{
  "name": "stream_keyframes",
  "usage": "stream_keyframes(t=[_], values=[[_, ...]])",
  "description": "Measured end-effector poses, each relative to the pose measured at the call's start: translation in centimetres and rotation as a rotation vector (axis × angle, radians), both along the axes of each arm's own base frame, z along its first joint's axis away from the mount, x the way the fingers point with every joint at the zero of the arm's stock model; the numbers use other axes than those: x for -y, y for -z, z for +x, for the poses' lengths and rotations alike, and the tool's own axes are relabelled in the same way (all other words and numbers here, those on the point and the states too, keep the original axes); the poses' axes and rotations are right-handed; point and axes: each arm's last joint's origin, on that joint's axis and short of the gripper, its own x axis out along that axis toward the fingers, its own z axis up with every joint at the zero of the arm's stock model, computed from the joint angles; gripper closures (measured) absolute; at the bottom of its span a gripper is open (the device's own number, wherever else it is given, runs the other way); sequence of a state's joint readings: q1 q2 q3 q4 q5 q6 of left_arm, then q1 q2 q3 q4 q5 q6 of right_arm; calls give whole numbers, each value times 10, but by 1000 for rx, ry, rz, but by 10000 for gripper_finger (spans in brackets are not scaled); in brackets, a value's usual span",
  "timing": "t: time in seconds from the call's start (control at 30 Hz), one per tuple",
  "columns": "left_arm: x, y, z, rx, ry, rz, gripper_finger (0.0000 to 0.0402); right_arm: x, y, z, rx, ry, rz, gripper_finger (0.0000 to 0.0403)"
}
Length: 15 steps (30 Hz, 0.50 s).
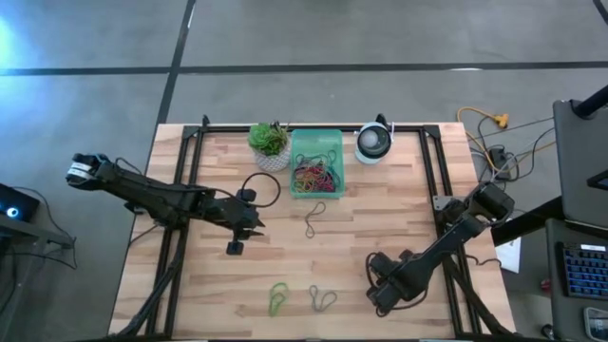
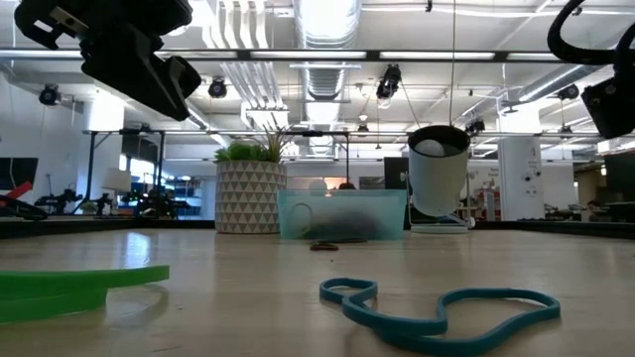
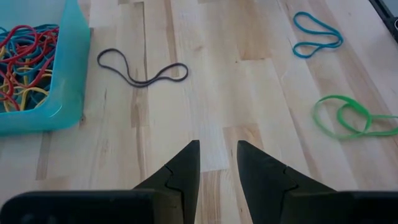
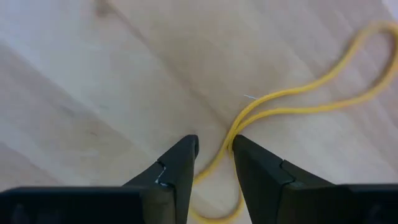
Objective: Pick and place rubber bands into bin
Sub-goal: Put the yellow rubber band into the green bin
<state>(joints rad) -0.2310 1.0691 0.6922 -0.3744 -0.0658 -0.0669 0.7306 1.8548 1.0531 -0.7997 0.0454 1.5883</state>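
The mint-green bin (image 1: 316,161) stands at the table's far middle and holds a tangle of red, yellow and blue rubber bands (image 3: 22,59). A dark band (image 1: 313,219) lies on the wood in front of it. A green band (image 1: 277,299) and a teal band (image 1: 321,299) lie near the near edge. My left gripper (image 3: 217,149) hovers left of the dark band, open by a narrow gap and empty. My right gripper (image 4: 214,146) is low over the right near part of the table, open, with its fingers on either side of a yellow band (image 4: 298,99) lying flat. My right gripper comes down from above over the yellow band's pinched-in waist (image 4: 235,132), where two strands run close together. The strands pass between the fingertips, next to one finger's (image 4: 249,155) inner edge. I cannot tell whether that finger touches them. The band lies slack on the wood.
A white pot with a green plant (image 1: 271,144) stands left of the bin and a round white-and-dark device (image 1: 373,142) right of it. Black frame rails (image 1: 180,180) run along the table's left, right and far sides. Bare wood lies between the two arms.
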Motion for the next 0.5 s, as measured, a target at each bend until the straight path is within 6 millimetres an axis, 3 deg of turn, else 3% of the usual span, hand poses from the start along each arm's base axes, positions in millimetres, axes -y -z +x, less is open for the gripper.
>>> stream_keyframes(t=[0.2,0.5], values=[[0,1,0,-3,-3,3,311,-7,-9,11,62,-31,1,307],[0,2,0,-8,-2,4,311,-6,-6,11,89,-53,9,351]])
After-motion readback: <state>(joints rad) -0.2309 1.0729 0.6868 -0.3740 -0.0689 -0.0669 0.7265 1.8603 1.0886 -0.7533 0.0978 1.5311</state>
